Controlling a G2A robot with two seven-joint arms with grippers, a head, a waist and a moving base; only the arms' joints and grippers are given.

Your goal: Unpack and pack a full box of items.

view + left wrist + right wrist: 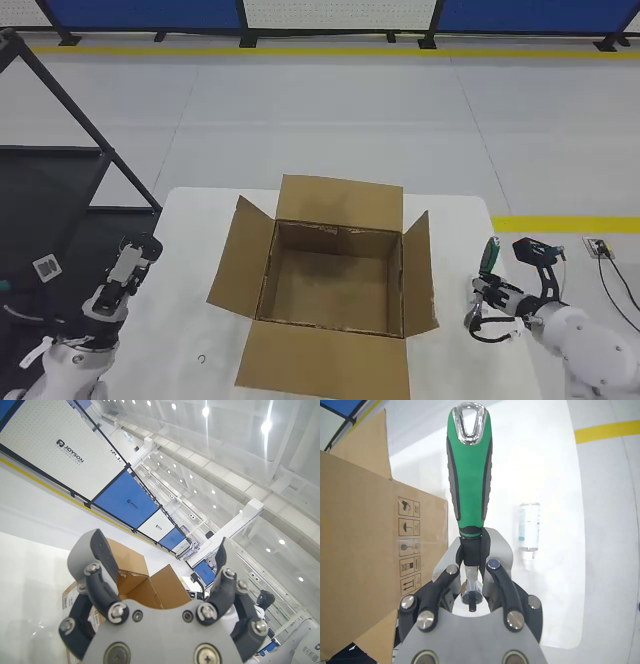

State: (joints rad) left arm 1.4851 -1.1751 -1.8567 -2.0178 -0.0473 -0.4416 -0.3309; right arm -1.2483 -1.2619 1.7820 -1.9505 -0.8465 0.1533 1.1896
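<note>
- Left gripper (pixel 161 540) is at the table's (pixel 190 300) left edge, well apart from the box (pixel 338 202). It tilts upward, toward the box and the ceiling. Jaws are spread wide with nothing between them.
- Right gripper (pixel 473 550) is just beside the box's right flap, with the arm coming in from the near-right corner.
- Its jaws are closed tight on the black neck of the green-handled tool (pixel 469 475). The handle points away from the wrist, toward the table's far edge.
- The tool's metal drive end sits back between the finger links, partly hidden.
- Can't tell whether the tool touches the table.
- The box stands mid-table with its flaps splayed out.
- White bottle (pixel 529 527) lies on its side near the tool.
- Tiny ring-like bit (pixel 201 359) on the table is too small to identify.
</note>
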